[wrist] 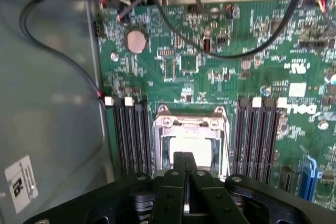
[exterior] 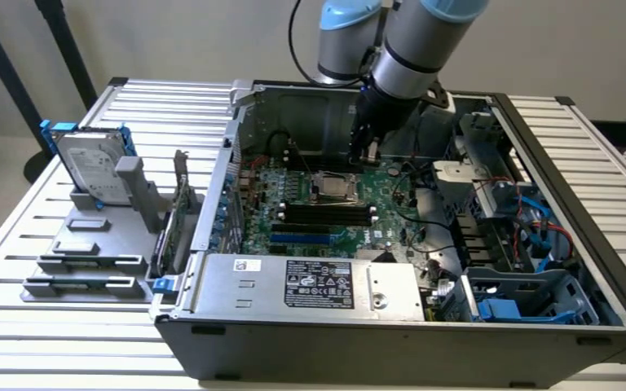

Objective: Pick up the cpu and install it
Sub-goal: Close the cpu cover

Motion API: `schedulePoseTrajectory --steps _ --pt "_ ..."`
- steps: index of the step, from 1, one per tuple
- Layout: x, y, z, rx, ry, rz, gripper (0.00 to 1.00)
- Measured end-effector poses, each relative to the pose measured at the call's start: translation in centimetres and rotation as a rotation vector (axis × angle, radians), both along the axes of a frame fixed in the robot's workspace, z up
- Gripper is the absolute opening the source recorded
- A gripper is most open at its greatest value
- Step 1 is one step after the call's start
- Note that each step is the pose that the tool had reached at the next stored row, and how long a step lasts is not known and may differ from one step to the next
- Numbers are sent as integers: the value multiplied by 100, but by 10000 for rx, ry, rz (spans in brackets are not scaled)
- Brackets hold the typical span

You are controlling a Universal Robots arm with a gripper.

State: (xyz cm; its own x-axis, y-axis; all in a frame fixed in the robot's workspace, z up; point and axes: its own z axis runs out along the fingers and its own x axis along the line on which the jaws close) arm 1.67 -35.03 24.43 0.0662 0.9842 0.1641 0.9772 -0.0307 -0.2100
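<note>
cpu (wrist: 191, 144) shows as a pale silver square lying flat inside the metal socket frame (wrist: 192, 124) at the middle of the green motherboard (exterior: 291, 221), between two banks of black memory slots (wrist: 131, 137). By its look it is already down in its seat, not carried. Nothing can be seen between the fingers. The computer case (exterior: 400, 342) lies on its side with the panel off, so the board faces upward and the socket can be reached straight from above. That is likely why the arm enters from overhead.

In the exterior view the arm drops from the top of the picture into the open case, its last link close to vertical and leaning a little. The gripper (exterior: 370, 153) hangs low over the board, just past the socket toward the far wall of the case. In the wrist view the gripper (wrist: 185, 157) has its two dark fingers pressed together, empty, with their tips overlapping the near edge of the socket frame. Whether they touch the chip or hover just above it, I cannot tell.

Off to the exterior view's left, well apart from the case, the hard drive (exterior: 87, 167) stands upright in a grey rack (exterior: 85, 244).
</note>
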Motion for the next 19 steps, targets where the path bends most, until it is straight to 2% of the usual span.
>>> schedulePoseTrajectory --steps 9,12,19 --pt "-291 -3 -45 22 238 0 11" --pt "-350 -4 -85 21 262 0 11" --pt "-416 -4 -211 20 265 0 11"
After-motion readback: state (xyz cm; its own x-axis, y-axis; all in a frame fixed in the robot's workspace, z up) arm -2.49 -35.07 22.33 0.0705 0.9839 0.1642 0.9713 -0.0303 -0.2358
